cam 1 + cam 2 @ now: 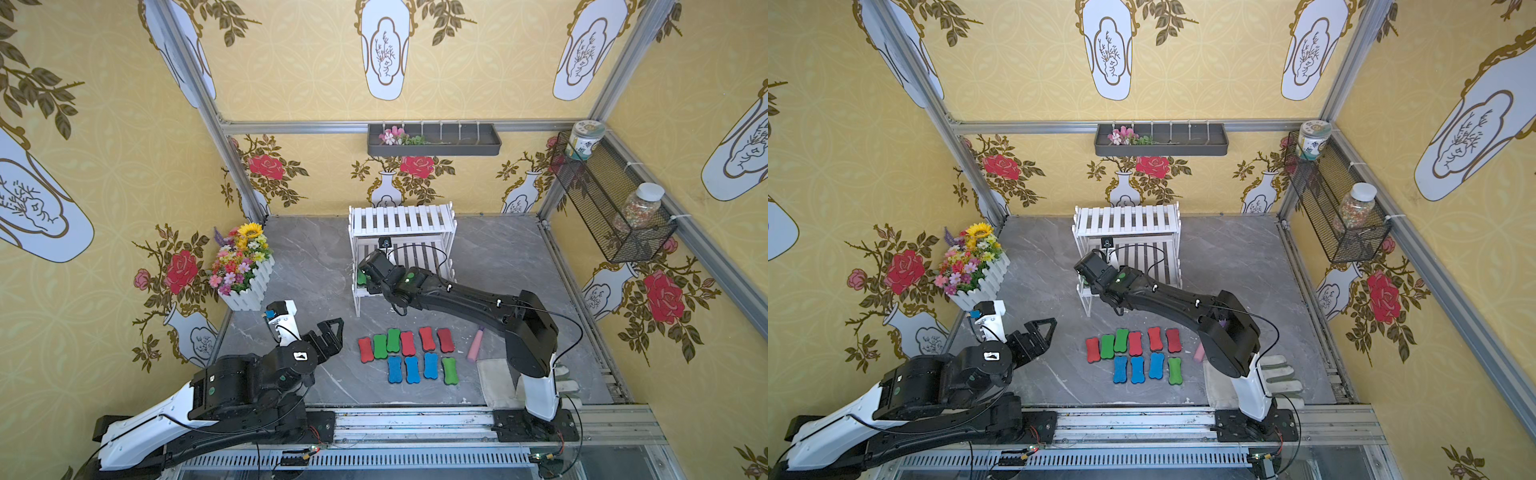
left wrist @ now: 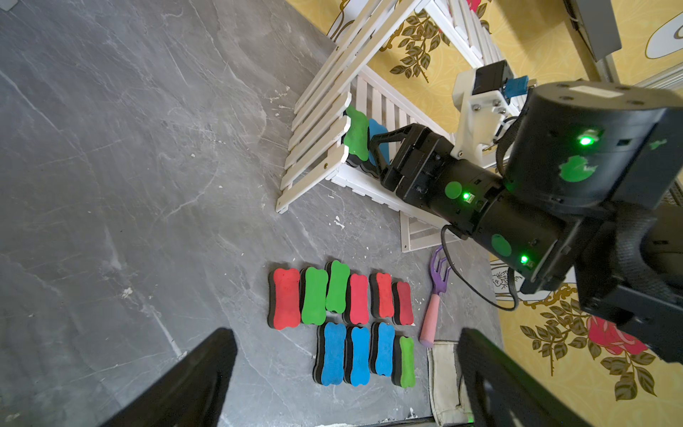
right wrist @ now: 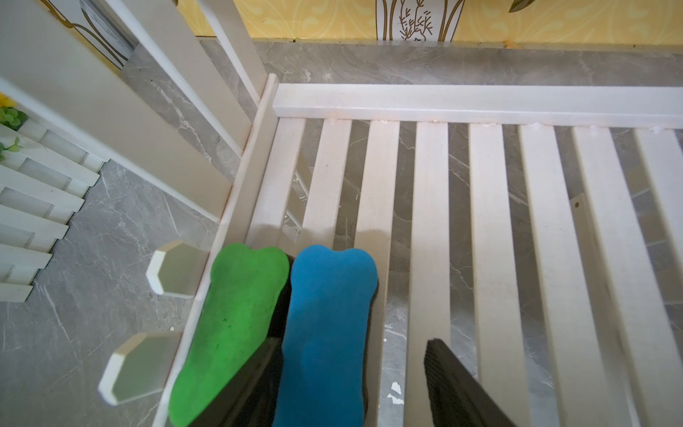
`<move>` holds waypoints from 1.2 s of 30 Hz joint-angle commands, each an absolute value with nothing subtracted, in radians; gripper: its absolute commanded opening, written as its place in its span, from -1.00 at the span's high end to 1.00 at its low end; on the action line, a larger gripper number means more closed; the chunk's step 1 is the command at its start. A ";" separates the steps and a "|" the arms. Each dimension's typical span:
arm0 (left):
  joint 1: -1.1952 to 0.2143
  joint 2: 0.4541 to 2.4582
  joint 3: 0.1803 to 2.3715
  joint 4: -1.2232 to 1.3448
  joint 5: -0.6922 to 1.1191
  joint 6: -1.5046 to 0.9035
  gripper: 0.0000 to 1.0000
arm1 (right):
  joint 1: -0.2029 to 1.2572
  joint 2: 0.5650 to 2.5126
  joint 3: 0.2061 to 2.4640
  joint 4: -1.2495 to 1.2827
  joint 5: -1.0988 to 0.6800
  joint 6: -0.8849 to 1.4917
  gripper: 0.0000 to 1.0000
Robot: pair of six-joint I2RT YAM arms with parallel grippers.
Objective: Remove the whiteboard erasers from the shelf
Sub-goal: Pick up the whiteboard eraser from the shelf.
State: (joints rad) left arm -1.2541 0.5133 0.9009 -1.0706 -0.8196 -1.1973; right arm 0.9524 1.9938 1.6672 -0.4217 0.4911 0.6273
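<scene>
Over the gray tabletop [image 1: 299, 257], the left gripper [image 1: 338, 336] is held wide open and empty beside ten erasers [image 1: 408, 343] laid in two rows, long axes running near to far. Farther back, on the lower tier of the shelf [image 1: 401, 220], a green eraser [image 3: 240, 303] and a blue eraser [image 3: 329, 295] are laid side by side, long axes front to back. The blue one is straddled by the right gripper [image 3: 353, 344], jaws parted.

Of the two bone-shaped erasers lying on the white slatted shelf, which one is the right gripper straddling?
The blue-topped eraser: the right gripper's open jaws flank it, while the green-topped eraser lies outside them.
</scene>
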 commanded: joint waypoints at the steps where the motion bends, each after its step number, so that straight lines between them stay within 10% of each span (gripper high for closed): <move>1: -1.253 0.511 0.894 -1.067 -0.819 -1.196 -0.99 | 0.950 2.002 1.677 -0.408 0.480 0.624 -0.31; 23: -1.253 0.514 0.873 -1.063 -0.819 -1.200 -0.99 | 0.948 2.066 1.764 -0.475 0.465 0.620 -0.28; 36: -1.252 0.522 0.874 -1.063 -0.820 -1.204 -0.99 | 0.942 2.032 1.731 -0.430 0.441 0.610 0.11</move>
State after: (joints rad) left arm -1.2541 0.5194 0.8745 -1.0702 -0.8158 -1.2049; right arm 0.9428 2.0499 1.7420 -0.4423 0.4545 0.6247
